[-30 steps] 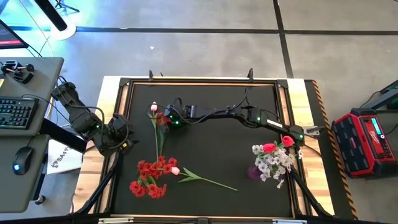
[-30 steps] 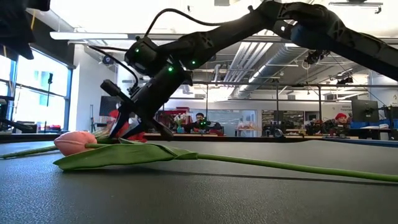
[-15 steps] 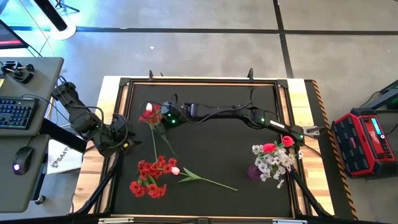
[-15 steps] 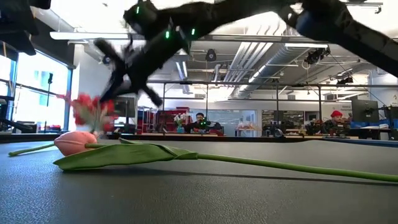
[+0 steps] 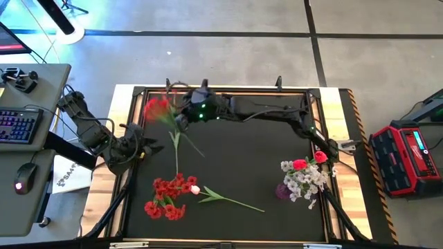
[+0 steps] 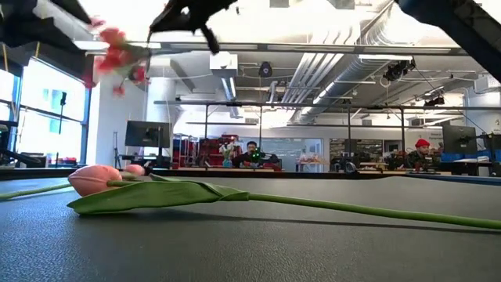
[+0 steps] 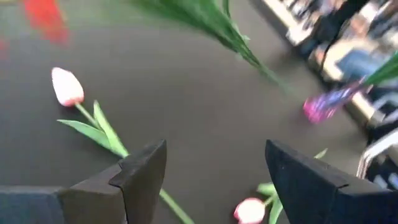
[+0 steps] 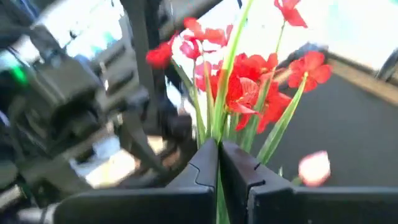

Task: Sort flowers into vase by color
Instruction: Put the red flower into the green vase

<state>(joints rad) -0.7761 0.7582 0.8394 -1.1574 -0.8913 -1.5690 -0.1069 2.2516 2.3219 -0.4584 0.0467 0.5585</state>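
Note:
My right gripper (image 5: 183, 115) is raised over the table's far left part, shut on a sprig of red blossoms (image 5: 158, 109) whose green stem (image 5: 176, 149) trails toward the near edge. In the low view the blossoms (image 6: 114, 53) show high up. My left gripper (image 5: 147, 148) waits open at the table's left edge. A second red cluster (image 5: 169, 194) and a pink tulip (image 5: 196, 189) lie flat on the mat. A purple vase (image 5: 282, 191) at the right holds white-grey blossoms (image 5: 304, 181) and red-pink rosebuds (image 5: 300, 164). My right gripper pinches the red sprig's green stem (image 8: 219, 142) between its two fingers, just below the blossom cluster (image 8: 249, 81). The fingers come nearly level from the table's right and lie across the stem. The blossoms are raised high; whether the stem's lower end is clear, I cannot tell.
The mat sits in a raised wooden frame (image 5: 124, 93). The tulip's long stem (image 5: 235, 203) runs toward the near right. A desk with keyboard (image 5: 15, 128) and mouse stands left of the table, a red case (image 5: 407, 158) to its right. In the left wrist view another pink bud (image 7: 249, 210) lies near.
My right gripper has risen quickly from the mat with the red sprig and has rolled at the wrist. The blossoms, which lay near the table, have swung up and toward the far left corner, with the stem trailing below.

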